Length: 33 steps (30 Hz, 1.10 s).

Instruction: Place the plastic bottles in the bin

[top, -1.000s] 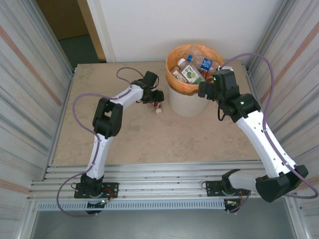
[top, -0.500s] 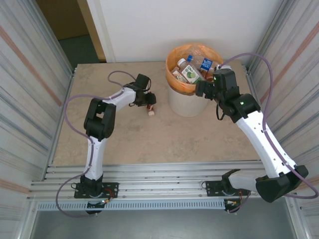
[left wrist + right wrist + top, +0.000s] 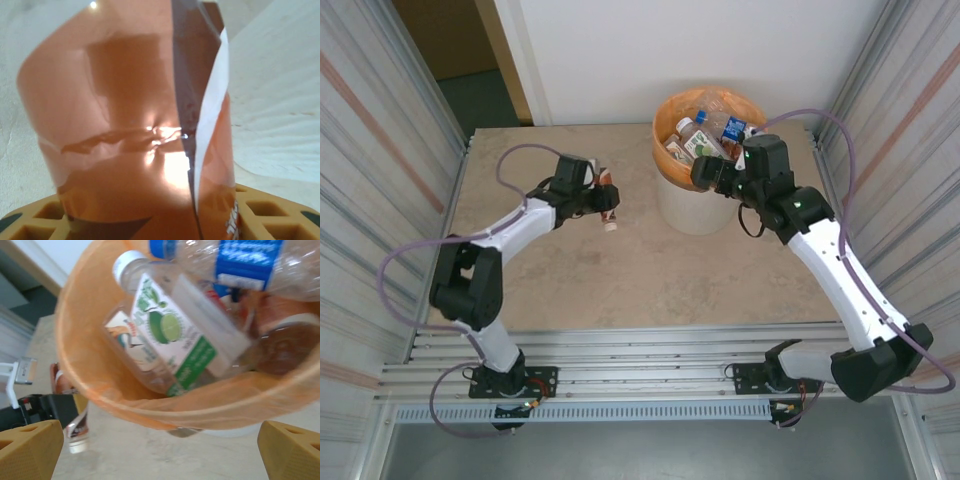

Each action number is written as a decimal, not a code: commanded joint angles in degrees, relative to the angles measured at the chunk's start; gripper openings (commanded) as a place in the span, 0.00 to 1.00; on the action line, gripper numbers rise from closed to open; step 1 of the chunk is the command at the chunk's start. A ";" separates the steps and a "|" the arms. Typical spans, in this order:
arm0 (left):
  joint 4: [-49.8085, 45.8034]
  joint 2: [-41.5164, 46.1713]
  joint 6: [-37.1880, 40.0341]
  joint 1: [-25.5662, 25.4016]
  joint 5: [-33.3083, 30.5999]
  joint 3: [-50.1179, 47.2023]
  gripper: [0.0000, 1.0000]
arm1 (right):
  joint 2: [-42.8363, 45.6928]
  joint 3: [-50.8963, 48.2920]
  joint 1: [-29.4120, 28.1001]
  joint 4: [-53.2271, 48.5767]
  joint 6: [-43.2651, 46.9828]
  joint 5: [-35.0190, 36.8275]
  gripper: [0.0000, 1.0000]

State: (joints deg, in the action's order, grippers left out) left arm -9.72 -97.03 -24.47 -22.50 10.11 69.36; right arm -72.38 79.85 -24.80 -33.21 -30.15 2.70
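brown-labelled bottle [image 3: 607, 183], top view: held in the left gripper [image 3: 602, 203] over the far-left part of the counter [image 3: 620, 280], jaws closed across its body
long axis, top view: runs roughly far to near, white cap [image 3: 610, 225] at the near end; whether the cap touches the counter i cannot tell
bin [image 3: 685, 208], top view: lies to the right of the held bottle, with a bare strip of counter between them; already holds several bottles
right gripper [image 3: 700, 176], top view: jaws spread wide and empty, hovering over the bin's near rim; this arm is nearer the bin, but the left arm has the bottle
bottle, left wrist view [image 3: 140, 125]: stands straight out from the jaws, dented across the middle, long axis pointing away from the camera; orange pads [image 3: 260, 210] sit against the middle of its body
bin, right wrist view [image 3: 75, 340]: open mouth faces up, with a green-labelled bottle [image 3: 170, 345] and a blue-labelled bottle [image 3: 240, 260] lying inside
held bottle, right wrist view [image 3: 62, 382]: seen left of the bin rim, cap end hanging lowest
judgement: the coming move turns on passing the bottle from the left gripper to the right one, then letting it drop into the bin
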 commanded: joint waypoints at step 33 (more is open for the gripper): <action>22.98 27.99 12.55 -2.08 19.26 -18.52 0.44 | -23.02 18.84 -15.04 7.33 2.55 -26.90 0.84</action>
State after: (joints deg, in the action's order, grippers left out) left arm 10.76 -71.92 -13.43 -24.14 27.57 50.85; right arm -94.00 96.23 -39.05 -23.31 -30.33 -25.12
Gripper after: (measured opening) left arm 0.532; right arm 0.837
